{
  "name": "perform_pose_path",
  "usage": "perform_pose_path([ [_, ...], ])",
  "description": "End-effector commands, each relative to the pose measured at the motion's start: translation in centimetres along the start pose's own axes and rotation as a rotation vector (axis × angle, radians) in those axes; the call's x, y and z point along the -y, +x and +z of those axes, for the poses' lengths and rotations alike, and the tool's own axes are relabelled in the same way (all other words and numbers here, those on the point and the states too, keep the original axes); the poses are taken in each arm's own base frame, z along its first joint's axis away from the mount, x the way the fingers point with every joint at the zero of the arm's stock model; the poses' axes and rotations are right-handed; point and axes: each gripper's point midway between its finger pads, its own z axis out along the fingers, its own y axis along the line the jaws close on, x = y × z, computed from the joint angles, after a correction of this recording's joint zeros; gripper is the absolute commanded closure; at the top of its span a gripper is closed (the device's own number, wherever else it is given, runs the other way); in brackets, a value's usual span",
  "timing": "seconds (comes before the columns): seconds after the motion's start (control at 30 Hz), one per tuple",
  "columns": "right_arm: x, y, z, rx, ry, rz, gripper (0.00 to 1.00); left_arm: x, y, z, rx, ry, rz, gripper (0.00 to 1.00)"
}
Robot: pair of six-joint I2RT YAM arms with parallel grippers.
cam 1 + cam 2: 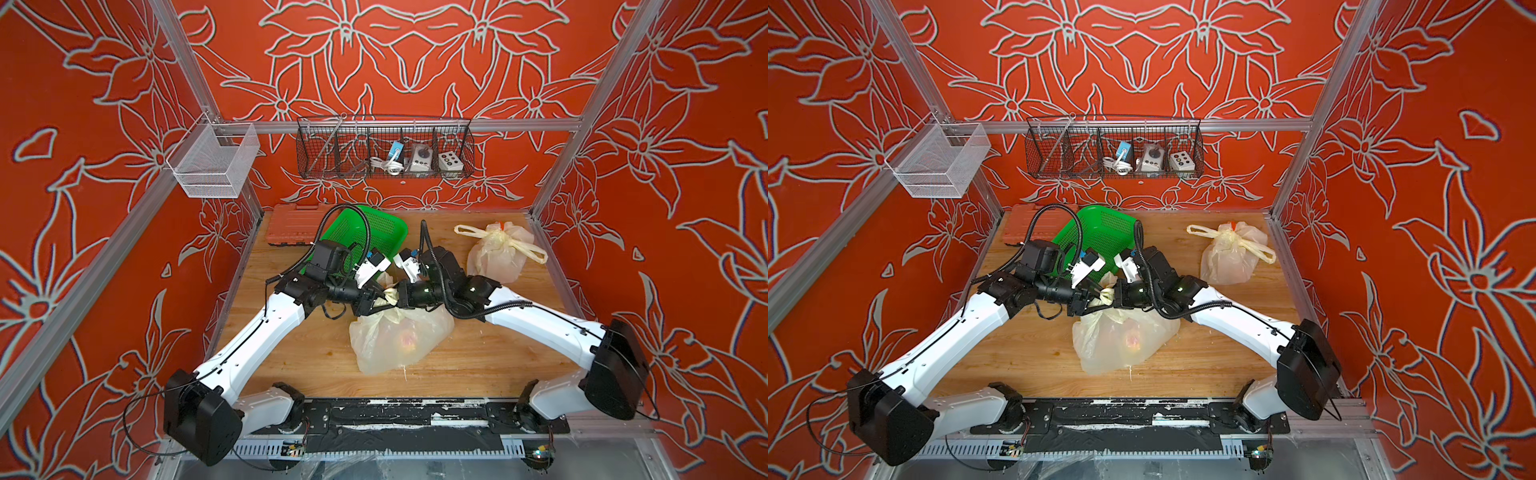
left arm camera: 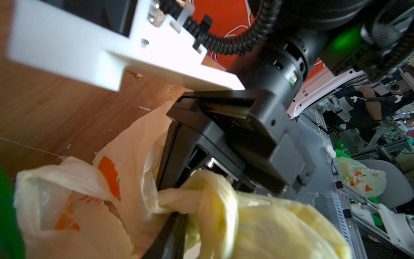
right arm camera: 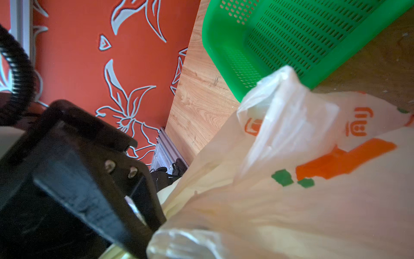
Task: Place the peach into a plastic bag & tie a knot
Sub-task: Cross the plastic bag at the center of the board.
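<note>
In both top views a translucent cream plastic bag [image 1: 386, 353] [image 1: 1100, 353] lies mid-table, and the peach [image 1: 409, 341] [image 1: 1133, 341] shows through its wall. Just behind the bag my two grippers meet over its bunched handles. The left gripper [image 1: 380, 296] [image 1: 1096, 296] is closing on a yellowish handle, which in the left wrist view loops around another strand as a knot [image 2: 212, 197]. Facing it, the right gripper [image 1: 400, 293] [image 1: 1116, 295] is shut on the bag's other handle [image 3: 179, 244]. The fingertips are hidden by plastic.
A tilted green basket [image 1: 365, 232] [image 1: 1100, 237] stands right behind the grippers. A second, tied bag [image 1: 496, 253] [image 1: 1229, 257] sits at the back right. An orange tool case [image 1: 293, 228] lies at the back left. Wire baskets [image 1: 384, 149] hang on the wall.
</note>
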Motion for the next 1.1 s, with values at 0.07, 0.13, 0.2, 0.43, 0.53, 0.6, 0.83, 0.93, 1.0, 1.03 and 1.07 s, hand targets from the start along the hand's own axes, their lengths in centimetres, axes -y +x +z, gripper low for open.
perform_pose_path([
  [0.07,-3.2,-0.6,-1.1,0.01,-0.088,-0.042,1.0,-0.8,-0.2,-0.1,0.006,-0.068,0.082,0.86],
  [0.13,-2.8,-0.1,-1.1,0.005,-0.08,-0.046,1.0,-0.8,-0.7,-0.3,0.023,-0.084,0.099,0.92],
  [0.2,-2.4,0.2,-1.2,0.007,-0.075,-0.05,1.0,-0.8,-0.9,-0.5,0.033,-0.091,0.108,0.99],
  [0.43,-0.7,0.9,-4.3,0.002,0.017,-0.265,0.65,0.5,-0.4,-1.1,0.034,-0.047,0.177,1.0],
  [0.53,-0.6,1.6,-6.9,-0.032,0.029,-0.479,0.53,2.0,0.0,-1.5,0.049,0.016,0.24,1.0],
  [0.6,-0.6,2.2,-8.3,-0.044,0.052,-0.674,0.47,2.9,0.2,-1.6,0.053,0.065,0.272,1.0],
  [0.83,-1.6,1.2,-8.6,0.003,0.042,-1.093,0.29,4.8,-0.3,-2.0,0.079,0.168,0.327,1.0],
  [0.93,-3.1,0.8,-8.0,0.059,-0.038,-1.227,0.24,5.2,-0.2,-1.9,0.072,0.212,0.322,1.0],
  [1.0,-3.6,1.0,-7.5,0.033,-0.093,-1.279,0.23,5.4,-0.2,-1.8,0.072,0.237,0.316,1.0],
  [1.03,-3.9,1.4,-7.2,0.009,-0.131,-1.296,0.23,5.5,-0.3,-1.8,0.073,0.243,0.316,1.0],
  [1.07,-4.1,1.6,-7.0,-0.008,-0.162,-1.303,0.23,5.5,-0.3,-1.8,0.074,0.247,0.316,1.0],
])
